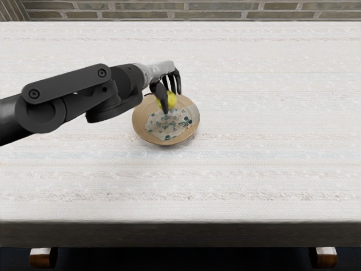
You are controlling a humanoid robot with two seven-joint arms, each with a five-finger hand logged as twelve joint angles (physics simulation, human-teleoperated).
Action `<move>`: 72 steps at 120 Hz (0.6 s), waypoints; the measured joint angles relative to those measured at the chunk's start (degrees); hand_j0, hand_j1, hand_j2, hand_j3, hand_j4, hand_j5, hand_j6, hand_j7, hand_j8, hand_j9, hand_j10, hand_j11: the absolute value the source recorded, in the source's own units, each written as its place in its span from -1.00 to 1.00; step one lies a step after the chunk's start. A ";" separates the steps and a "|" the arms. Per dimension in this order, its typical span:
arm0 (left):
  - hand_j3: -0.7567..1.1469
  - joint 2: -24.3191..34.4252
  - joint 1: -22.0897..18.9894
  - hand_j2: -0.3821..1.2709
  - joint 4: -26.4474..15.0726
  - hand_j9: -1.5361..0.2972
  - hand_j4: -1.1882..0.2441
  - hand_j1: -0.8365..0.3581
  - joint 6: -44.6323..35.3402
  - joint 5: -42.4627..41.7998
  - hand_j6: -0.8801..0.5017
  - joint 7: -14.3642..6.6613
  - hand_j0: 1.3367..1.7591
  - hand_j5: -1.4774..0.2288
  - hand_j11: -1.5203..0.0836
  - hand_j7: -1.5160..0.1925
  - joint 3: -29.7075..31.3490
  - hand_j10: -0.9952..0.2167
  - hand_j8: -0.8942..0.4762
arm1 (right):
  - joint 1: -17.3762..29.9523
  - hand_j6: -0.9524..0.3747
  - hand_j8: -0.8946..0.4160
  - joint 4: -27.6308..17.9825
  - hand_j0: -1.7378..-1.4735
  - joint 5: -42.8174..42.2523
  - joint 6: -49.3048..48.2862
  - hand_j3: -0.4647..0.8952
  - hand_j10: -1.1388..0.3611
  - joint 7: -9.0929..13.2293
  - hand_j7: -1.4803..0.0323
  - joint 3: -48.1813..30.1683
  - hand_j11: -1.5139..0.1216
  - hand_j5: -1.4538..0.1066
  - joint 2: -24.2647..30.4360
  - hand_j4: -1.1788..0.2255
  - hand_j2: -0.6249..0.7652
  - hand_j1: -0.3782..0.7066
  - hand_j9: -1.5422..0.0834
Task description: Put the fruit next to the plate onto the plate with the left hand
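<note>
Head view shows the left hand (pixel 165 84) over the far-left edge of the plate (pixel 139 125). Its dark fingers curl down around the yellow fruit (pixel 171 101), with the thumb on the near side. The fruit looks held rather than let go, though I cannot tell whether it touches the plate beneath. It sits just inside the plate's far rim. I judge it small, light, firm and smooth-skinned, so apt to roll; a wrap around its middle suits it. The plate, on the pale surface (pixel 271 169), is probably brittle, so a gentle set-down is wise.

A pale cloth-covered table (pixel 271 169) stands before a brick wall (pixel 225 8).
</note>
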State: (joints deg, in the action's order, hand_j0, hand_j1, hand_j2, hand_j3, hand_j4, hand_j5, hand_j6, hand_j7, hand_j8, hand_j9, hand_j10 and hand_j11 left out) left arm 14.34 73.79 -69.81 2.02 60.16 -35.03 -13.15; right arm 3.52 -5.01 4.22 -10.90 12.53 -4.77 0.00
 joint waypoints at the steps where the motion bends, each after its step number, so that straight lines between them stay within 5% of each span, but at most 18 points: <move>1: -0.20 -0.24 -0.02 0.41 0.11 -0.41 -0.38 -0.30 -0.06 0.03 -0.53 0.00 0.51 -0.48 -0.35 -0.42 -0.01 -0.58 -0.43 | 0.00 0.43 0.36 0.00 -0.40 0.00 0.00 -0.32 0.52 0.00 0.96 0.01 0.85 0.86 0.00 0.68 -0.10 -0.95 0.90; 34: -0.20 -0.84 -1.19 -0.24 1.75 0.24 0.24 0.44 -2.33 0.03 -0.10 0.03 0.52 0.25 0.39 0.30 -4.21 0.14 -0.05 | -0.24 0.43 0.36 0.00 -0.40 0.00 0.00 -0.32 0.52 0.03 0.96 0.10 0.85 0.86 0.00 0.68 -0.10 -0.95 0.90; 72: -0.20 2.51 -1.40 -0.46 -1.51 0.49 0.47 0.74 -2.60 -3.86 0.10 0.03 0.52 0.53 0.68 0.57 -5.55 0.42 0.13 | -0.41 0.43 0.36 0.00 -0.40 0.00 0.00 -0.32 0.52 0.02 0.96 0.10 0.85 0.86 0.00 0.68 -0.10 -0.95 0.90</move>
State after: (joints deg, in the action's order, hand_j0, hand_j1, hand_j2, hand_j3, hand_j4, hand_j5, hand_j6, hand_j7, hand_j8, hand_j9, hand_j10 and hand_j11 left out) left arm 16.85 72.39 -71.32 -0.59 56.31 -35.00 -18.70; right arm 3.11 -5.01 4.22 -10.90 12.55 -4.66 0.00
